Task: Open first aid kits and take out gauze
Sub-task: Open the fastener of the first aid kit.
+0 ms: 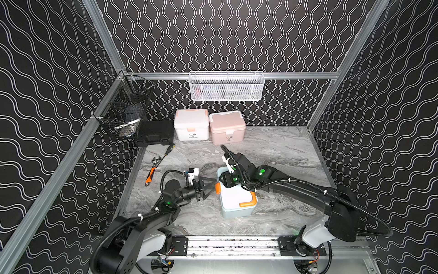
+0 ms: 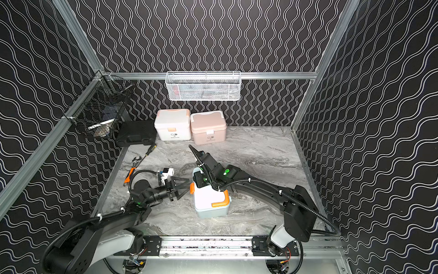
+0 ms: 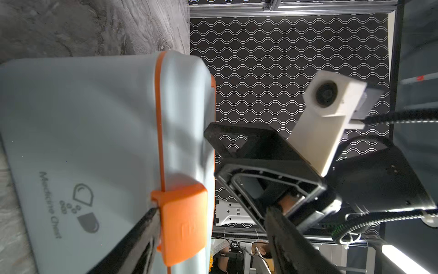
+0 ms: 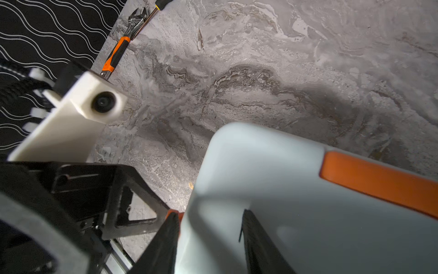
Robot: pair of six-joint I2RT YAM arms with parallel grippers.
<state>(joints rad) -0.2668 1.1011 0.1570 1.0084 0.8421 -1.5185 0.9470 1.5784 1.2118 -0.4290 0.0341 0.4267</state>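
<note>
Altogether three kits [image 1: 191, 127] [image 1: 227, 130] [image 1: 234, 200], two pincers [image 1: 212, 188] [image 1: 221, 178], one wrench [image 1: 151, 171].

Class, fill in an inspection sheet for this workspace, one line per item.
Surface: grey marbled table, no spills seen.
Job's things: light blue kit in front, lid shut, orange latch down; white kit and pink kit closed at back; gauze not seen.
Clutter: black case, screwdriver, wrench.
Grippers: left end effector open around the latch; right end effector straddles that kit's lid corner, grip unclear.
Cables: black conduit tied along both arms.
Surroundings: white mesh basket, black wire basket on rails.
</note>
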